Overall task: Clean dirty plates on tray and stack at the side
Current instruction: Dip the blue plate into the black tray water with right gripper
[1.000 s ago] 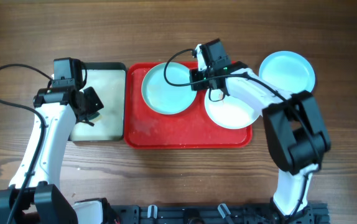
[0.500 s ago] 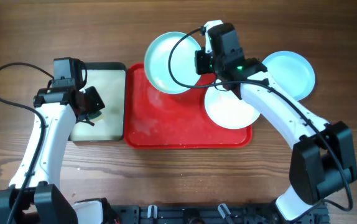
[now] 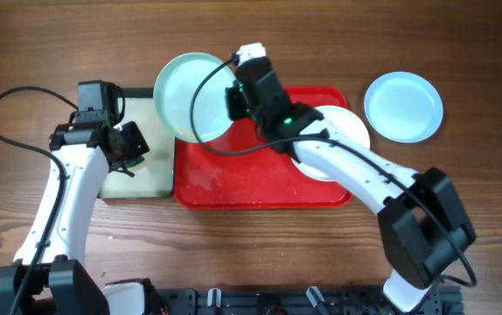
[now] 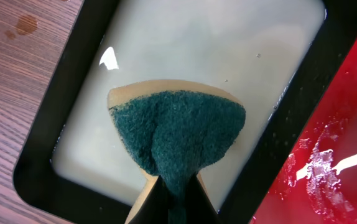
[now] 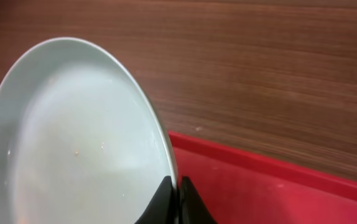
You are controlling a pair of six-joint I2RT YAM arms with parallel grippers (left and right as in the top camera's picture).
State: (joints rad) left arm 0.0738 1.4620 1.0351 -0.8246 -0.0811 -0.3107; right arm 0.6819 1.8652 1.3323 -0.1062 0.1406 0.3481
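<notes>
Wood-grain bench (image 3: 50,44) is carrying the red tray (image 3: 233,179) at centre, with a black-rimmed tray (image 3: 150,179) just beside its left edge. The right pincer (image 5: 173,194) is clamping narrowly on the rim of one pale turquoise plate (image 3: 185,92), which is hanging over the adjoining far corners of both trays; small specks are showing on its face. The white plate (image 3: 352,127) is lying on the red tray's right side, partly under the right arm. The second turquoise plate (image 3: 403,106) is resting on the bench, right of the red tray and apart from it. The left pincer (image 4: 175,202) is gripping a green-faced sponge (image 4: 178,130) above the black-rimmed tray's pale inside.
</notes>
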